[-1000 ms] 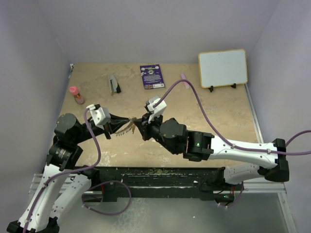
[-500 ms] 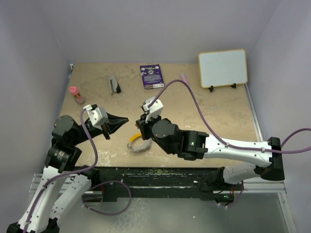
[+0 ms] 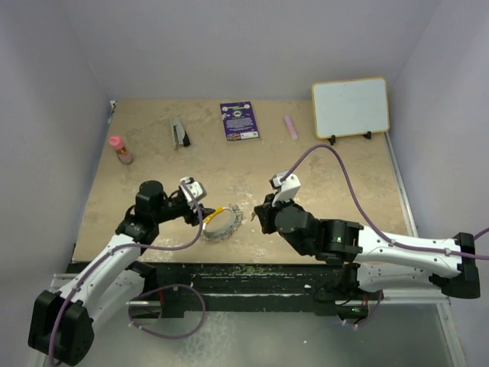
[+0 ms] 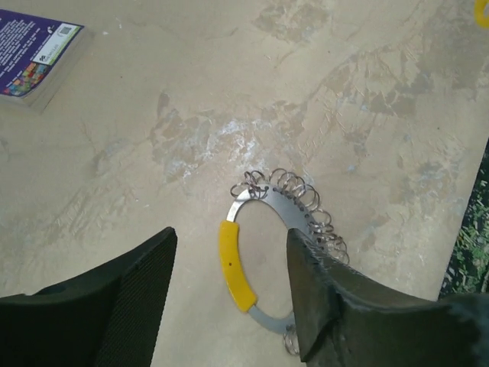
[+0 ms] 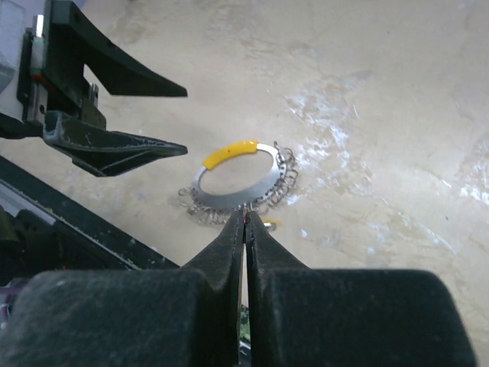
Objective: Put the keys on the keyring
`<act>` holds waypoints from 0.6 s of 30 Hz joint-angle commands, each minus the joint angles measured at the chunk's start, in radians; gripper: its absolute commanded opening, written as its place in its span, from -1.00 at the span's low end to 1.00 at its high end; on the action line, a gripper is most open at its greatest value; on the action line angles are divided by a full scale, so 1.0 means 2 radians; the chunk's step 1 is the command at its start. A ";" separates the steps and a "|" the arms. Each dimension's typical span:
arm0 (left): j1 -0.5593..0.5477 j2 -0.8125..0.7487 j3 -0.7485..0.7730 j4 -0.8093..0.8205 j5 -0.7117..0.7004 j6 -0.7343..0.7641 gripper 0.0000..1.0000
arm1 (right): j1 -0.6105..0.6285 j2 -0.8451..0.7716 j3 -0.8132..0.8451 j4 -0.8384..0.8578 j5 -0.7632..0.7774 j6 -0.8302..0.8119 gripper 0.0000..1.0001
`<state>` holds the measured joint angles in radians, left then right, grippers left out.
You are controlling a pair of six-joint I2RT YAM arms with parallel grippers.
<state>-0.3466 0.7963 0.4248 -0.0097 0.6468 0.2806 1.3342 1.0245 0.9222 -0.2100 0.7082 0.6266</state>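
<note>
Silvery metal with 1 yellow segment and a fringe of small wire loops: the keyring (image 3: 221, 223) lies flat on the worktop (image 3: 367, 187), near the front edge and between the 2 arms.

Left gripper (image 4: 231, 233): low over the ring, fingers parted to a moderate width and holding nothing. In the left wrist view the yellow segment shows in the gap between them, and the fingers are clear of the ring.

Right gripper (image 5: 244, 215): fingers pressed together, a small key held between their tips. The tips point at the ring's near edge, by the loops. They do not touch it.

That tiny yellow-headed key (image 5: 269, 223) is held above the worktop, clear of the ring.

Changes noted:
- 1 second ago both arms were raised and met over the middle of the worktop, with the ring hanging between their tips.
- Half a second ago the ring was already down in about its present place, and the left arm was lifted away from it with its fingers together.
- Since then the left arm has come down to the ring and its fingers have parted. The right arm has dropped lower and drawn back to the right.

Also on the worktop, well apart from the ring at the back: purple booklet (image 3: 239, 120), whiteboard (image 3: 350, 107), grey-and-black tool (image 3: 179, 132) and pink-capped bottle (image 3: 118, 149).
</note>
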 commanded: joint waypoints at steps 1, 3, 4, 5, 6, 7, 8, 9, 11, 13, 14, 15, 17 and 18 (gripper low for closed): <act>-0.004 0.041 -0.030 0.208 0.030 0.011 0.38 | -0.002 -0.030 -0.029 -0.015 0.033 0.055 -1.00; -0.009 0.064 -0.043 0.228 0.073 0.081 0.50 | -0.004 -0.036 -0.040 -0.011 0.037 0.064 -1.00; -0.011 0.084 -0.044 0.234 0.067 0.099 0.57 | -0.005 -0.037 -0.044 -0.007 0.036 0.064 -1.00; -0.012 0.101 -0.040 0.231 0.068 0.130 0.61 | -0.006 -0.036 -0.046 -0.004 0.036 0.063 -1.00; -0.014 0.118 -0.036 0.226 0.065 0.166 0.63 | -0.006 -0.034 -0.046 -0.003 0.036 0.062 -1.00; -0.014 0.137 -0.031 0.224 0.065 0.203 0.64 | -0.007 -0.032 -0.045 -0.003 0.037 0.062 -1.00; -0.016 0.156 -0.023 0.218 0.067 0.241 0.65 | -0.009 -0.030 -0.043 -0.004 0.037 0.062 -1.00; -0.017 0.178 -0.011 0.216 0.063 0.265 0.65 | -0.010 -0.026 -0.038 -0.005 0.036 0.062 -1.00; -0.019 0.223 0.028 0.188 0.056 0.290 0.65 | -0.012 -0.022 -0.031 -0.012 0.035 0.065 -1.00; -0.021 0.267 0.062 0.166 0.044 0.322 0.65 | -0.013 -0.020 -0.025 -0.027 0.039 0.076 -1.00; -0.020 0.286 0.077 0.162 0.043 0.335 0.65 | -0.013 -0.021 -0.023 -0.033 0.041 0.082 -1.00; -0.020 0.301 0.090 0.149 0.045 0.360 0.65 | -0.015 -0.022 -0.021 -0.037 0.040 0.086 -1.00; -0.021 0.322 0.104 0.133 0.063 0.396 0.65 | -0.019 -0.022 -0.019 -0.043 0.036 0.092 -1.00; -0.021 0.329 0.107 0.118 0.079 0.422 0.64 | -0.025 -0.020 -0.019 -0.047 0.032 0.094 -1.00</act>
<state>-0.3843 1.4021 0.5644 0.2897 0.7223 0.8841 1.3071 0.9840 0.8330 -0.2749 0.7425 0.7631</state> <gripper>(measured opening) 0.824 0.002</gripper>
